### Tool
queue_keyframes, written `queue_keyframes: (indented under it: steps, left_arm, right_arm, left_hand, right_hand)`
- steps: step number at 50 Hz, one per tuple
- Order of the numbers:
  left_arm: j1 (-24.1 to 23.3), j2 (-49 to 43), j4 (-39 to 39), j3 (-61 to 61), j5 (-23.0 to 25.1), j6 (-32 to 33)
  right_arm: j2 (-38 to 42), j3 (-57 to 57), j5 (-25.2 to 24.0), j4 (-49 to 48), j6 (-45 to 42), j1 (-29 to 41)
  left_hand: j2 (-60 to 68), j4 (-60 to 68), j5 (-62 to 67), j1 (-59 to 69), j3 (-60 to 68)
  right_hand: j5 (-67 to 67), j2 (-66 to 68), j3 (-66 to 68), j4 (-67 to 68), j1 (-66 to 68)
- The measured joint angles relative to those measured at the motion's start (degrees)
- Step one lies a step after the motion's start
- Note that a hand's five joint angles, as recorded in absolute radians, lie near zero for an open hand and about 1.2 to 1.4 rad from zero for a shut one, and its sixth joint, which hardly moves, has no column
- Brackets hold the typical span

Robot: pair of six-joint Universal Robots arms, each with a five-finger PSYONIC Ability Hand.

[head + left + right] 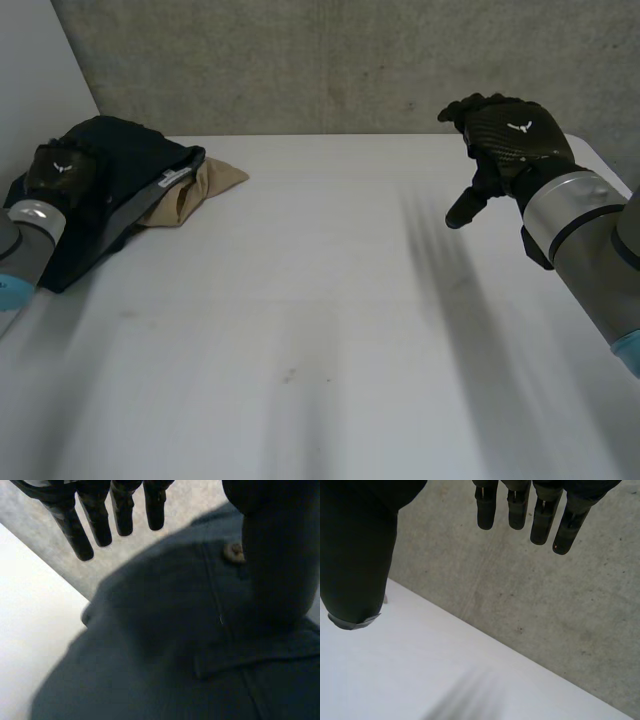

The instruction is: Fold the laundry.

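- White table (pixel 330 320), smooth flat top, mostly bare.
- Dark navy fabric garment (pixel 130 165), bunched in a heap at the table's far left corner. In the left wrist view it shows a straight seam and a small tan button (pixel 233 553).
- Crumpled tan cloth (pixel 212 182), lying against the navy heap's right side and partly tucked under it.

You are looking down at a white bench (pixel 330 300) running up to a grey concrete wall (pixel 330 60). At its far left corner a pale panel (pixel 35 80), perhaps a side wall, is meeting the concrete.
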Motion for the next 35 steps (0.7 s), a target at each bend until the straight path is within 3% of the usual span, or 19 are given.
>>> queue_keyframes:
  steps: [5, 7, 9, 11, 12, 13, 19, 24, 27, 35]
  left_arm:
    - [0.7, -5.0, 0.0, 3.9, 2.1, 0.5]
    - [0.8, -7.1, -0.8, 5.8, 2.4, 0.5]
    - [0.8, -8.2, -1.4, 7.0, 2.4, 0.5]
    - [0.7, -9.3, -2.4, 8.3, 2.1, 0.5]
    - [0.7, -9.6, -2.7, 8.6, 1.8, 0.5]
    - [0.6, -9.6, -3.1, 8.8, 1.3, 0.6]
    - [-1.6, -2.4, 0.3, 3.7, -4.6, 1.1]
    - [-5.5, 7.2, 7.3, -3.7, -8.7, 0.8]
    - [-12.3, 18.4, 12.4, -11.7, -10.7, -1.3]
    - [-25.4, 31.4, 7.8, -19.6, -10.9, -8.2]
  right_arm:
    - [0.7, 0.1, 0.1, 0.0, -1.2, 0.0]
    - [1.0, 0.1, 0.1, 0.0, -1.6, 0.0]
    - [1.1, 0.1, 0.1, 0.0, -1.7, 0.0]
    - [1.4, 0.2, 0.1, 0.0, -1.8, 0.0]
    - [1.4, 0.2, 0.1, 0.0, -1.8, 0.0]
    - [1.5, 0.2, 0.1, 0.0, -1.9, 0.0]
    - [1.6, 0.1, 0.1, 0.0, -1.9, -0.1]
    - [1.5, 0.1, 0.1, 0.0, -1.8, -0.1]
    - [1.3, 0.0, 0.0, 0.0, -1.8, -0.1]
    - [0.2, -0.5, 0.0, 0.0, -1.8, -0.5]
  left_hand:
    - [9.1, 9.5, 9.1, 11.2, 9.3]
    - [20.7, 20.9, 19.6, 21.1, 20.5]
    - [20.7, 20.9, 19.6, 21.1, 20.5]
    - [41.5, 40.6, 39.4, 36.9, 39.4]
    - [41.5, 40.6, 39.4, 36.9, 39.4]
    - [48.9, 49.5, 48.4, 43.1, 47.6]
    - [52.0, 52.3, 49.8, 47.8, 51.0]
    - [52.5, 52.4, 49.8, 48.3, 51.1]
    - [52.8, 53.5, 49.8, 48.3, 51.6]
    - [53.5, 54.5, 49.8, 48.3, 53.6]
  right_hand:
    - [0.0, 0.0, 0.0, 0.0, 0.0]
    - [0.0, 0.0, 0.0, 0.0, 0.0]
    - [0.0, 0.0, 0.0, 0.0, 0.0]
    - [0.0, 0.0, 0.0, 0.0, 0.0]
    - [0.0, 0.0, 0.0, 0.0, 0.0]
    - [0.0, 0.0, 0.0, 0.0, 0.0]
    - [0.0, 0.0, 0.0, 0.0, 0.0]
    - [0.0, 0.0, 0.0, 0.0, 0.0]
    - [0.0, 0.0, 0.0, 0.0, 0.0]
    - [0.0, 0.0, 0.0, 0.0, 0.0]
